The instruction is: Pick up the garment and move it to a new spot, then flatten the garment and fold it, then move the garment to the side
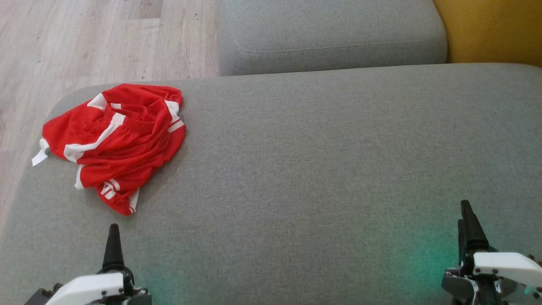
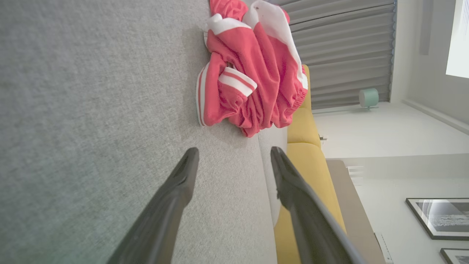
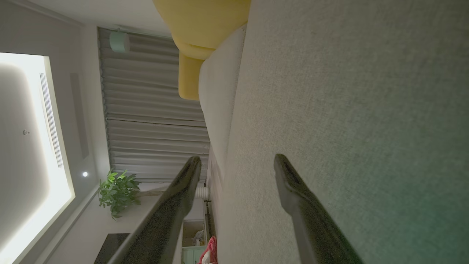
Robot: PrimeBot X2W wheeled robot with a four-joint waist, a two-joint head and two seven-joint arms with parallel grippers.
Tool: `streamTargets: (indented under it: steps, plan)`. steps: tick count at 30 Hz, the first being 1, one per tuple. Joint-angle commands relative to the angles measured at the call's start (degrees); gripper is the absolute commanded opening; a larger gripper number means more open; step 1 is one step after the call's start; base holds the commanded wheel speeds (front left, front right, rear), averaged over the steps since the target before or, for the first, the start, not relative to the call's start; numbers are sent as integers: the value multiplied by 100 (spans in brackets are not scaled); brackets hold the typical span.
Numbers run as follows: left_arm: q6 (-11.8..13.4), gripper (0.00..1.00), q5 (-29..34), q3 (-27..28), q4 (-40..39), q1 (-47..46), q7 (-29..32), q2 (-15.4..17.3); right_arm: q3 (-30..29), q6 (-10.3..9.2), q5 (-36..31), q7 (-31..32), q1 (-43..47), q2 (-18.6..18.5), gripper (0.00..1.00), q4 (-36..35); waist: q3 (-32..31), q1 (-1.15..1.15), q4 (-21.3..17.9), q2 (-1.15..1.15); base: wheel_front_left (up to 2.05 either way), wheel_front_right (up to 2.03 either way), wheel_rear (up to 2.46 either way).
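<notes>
The garment (image 1: 116, 142) is a crumpled red piece with white stripes, lying on the far left of the grey sofa seat (image 1: 322, 169). In the left wrist view the garment (image 2: 253, 73) bunches ahead of the fingers, clear of them. My left gripper (image 1: 113, 248) rests at the near left edge of the seat, below the garment, and stands open (image 2: 234, 156) with nothing between its fingers. At the near right my right gripper (image 1: 468, 220) hovers over bare cushion, open (image 3: 238, 163) and empty. A sliver of the red garment (image 3: 209, 253) peeks in low in the right wrist view.
A second grey cushion (image 1: 330, 38) lies beyond the seat, with a yellow cushion (image 1: 495, 29) at the far right. Wooden floor (image 1: 84, 42) runs off past the seat's left edge. The wide stretch of seat right of the garment is bare.
</notes>
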Motion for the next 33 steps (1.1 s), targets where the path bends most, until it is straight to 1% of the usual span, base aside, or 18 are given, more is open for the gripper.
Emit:
streamTargets:
  steps: [1,13,22,28,29,33]
  plan:
    - [55,100,224,-13,-258,-259,-82,12,36,8,-283,-98,-260,-21,100,-206,-12,0,2,0,0,0,0]
    - [203,100,1110,-197,-489,-185,-287,14,152,12,-1300,-301,-178,-24,100,-401,-101,0,14,0,0,0,0]
    - [266,100,1623,-278,-593,-168,-423,16,207,15,-1821,-436,-156,-27,100,-444,-144,0,-7,0,0,0,0]
    - [227,100,2013,-366,-614,-174,-524,17,252,18,-2282,-537,-155,-29,100,-462,-169,0,-12,0,0,0,0]
    - [197,100,2147,-417,-608,-164,-559,18,304,18,-2459,-571,-148,-29,100,-458,-180,0,-7,0,0,0,0]
    - [84,100,2471,-525,-586,-134,-627,19,391,20,-2808,-638,-130,-31,100,-430,-207,0,7,0,0,0,0]
